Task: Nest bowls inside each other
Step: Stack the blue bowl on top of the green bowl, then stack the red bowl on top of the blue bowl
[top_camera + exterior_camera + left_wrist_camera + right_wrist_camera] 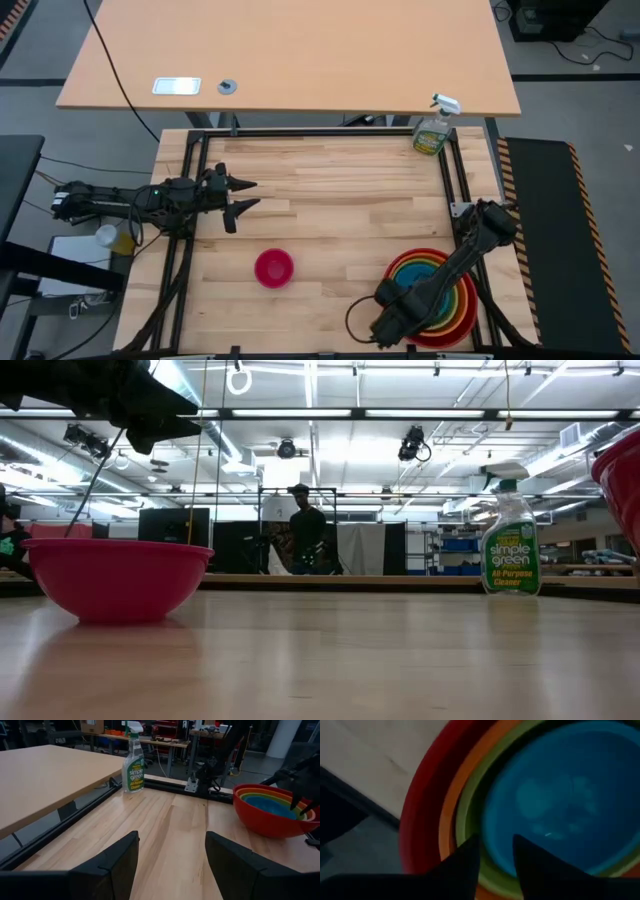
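Note:
A stack of nested bowls (440,300) sits at the table's near right: red outermost, then orange, lime green and blue (560,800) innermost. The small pink bowl (274,267) stands alone on its base near the table's middle front. My right gripper (497,857) points down over the stack's left side (398,300). It is open, with its fingers on either side of the blue bowl's rim. My left gripper (240,196) hovers open at the table's left side with nothing between its fingers (172,855). My right gripper comes from above with one finger (465,860) outside the blue bowl's rim (495,840) and one inside. There is a gap between the fingers, and I cannot tell whether either touches the rim. The blue bowl rests in the green one.
A green spray bottle (433,130) stands at the far right corner inside the black frame (300,133). A second tabletop (290,50) lies beyond the far edge. A person (306,530) stands in the room behind. Bare wood stretches between the pink bowl and the stack.

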Controlling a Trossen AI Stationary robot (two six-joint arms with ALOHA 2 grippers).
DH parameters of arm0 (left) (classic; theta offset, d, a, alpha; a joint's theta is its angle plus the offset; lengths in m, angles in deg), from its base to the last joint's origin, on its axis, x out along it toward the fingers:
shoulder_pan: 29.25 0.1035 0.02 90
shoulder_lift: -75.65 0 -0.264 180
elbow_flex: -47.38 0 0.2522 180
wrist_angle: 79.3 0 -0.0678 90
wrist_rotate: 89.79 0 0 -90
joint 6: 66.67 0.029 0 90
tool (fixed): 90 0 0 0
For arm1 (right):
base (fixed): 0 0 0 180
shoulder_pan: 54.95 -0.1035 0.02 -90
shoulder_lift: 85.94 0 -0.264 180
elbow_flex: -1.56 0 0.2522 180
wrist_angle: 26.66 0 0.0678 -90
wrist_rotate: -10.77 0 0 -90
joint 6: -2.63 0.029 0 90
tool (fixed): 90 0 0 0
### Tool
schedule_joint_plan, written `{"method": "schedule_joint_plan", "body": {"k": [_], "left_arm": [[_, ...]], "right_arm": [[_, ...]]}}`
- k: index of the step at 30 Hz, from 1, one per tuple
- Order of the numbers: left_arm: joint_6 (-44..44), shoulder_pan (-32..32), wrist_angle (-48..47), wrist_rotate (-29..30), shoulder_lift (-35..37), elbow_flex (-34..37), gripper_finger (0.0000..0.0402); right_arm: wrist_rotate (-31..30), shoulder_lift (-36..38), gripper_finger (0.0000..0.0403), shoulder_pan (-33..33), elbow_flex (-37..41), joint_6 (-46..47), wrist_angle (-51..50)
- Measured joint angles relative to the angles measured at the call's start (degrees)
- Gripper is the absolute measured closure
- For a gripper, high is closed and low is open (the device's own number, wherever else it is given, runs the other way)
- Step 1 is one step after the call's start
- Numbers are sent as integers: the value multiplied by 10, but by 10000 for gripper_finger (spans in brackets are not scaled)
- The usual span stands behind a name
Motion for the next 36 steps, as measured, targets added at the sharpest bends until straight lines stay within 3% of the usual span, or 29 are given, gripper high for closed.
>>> {"method": "schedule_joint_plan", "body": {"k": [3,6,10,13,16,21,23,27,32,36], "left_arm": [[-1,0,-1,0,0,0,170],[-1,0,-1,0,0,0,170],[-3,0,-8,-37,0,0,170],[-5,0,-15,-71,0,0,170],[-8,0,-39,-109,0,0,170],[-5,-1,-128,-254,-9,0,170],[-19,-6,-144,-284,-22,0,170],[-40,-45,-123,-288,-67,0,170],[-17,-70,-100,-253,-126,-32,170],[-22,-82,-156,-234,-162,-76,170]], "right_arm": [[55,15,256,10,-5,15,1],[61,34,243,19,-25,39,-5],[-49,49,244,41,-65,37,-12],[-137,44,245,75,-84,-16,1],[-180,19,245,117,-83,-113,40],[-235,-12,245,179,-82,-269,108],[-266,-13,245,194,-82,-315,113],[-325,-12,245,216,-82,-397,167],[-292,-42,245,250,-82,-445,304],[-277,-86,245,261,-81,-481,416]]}}
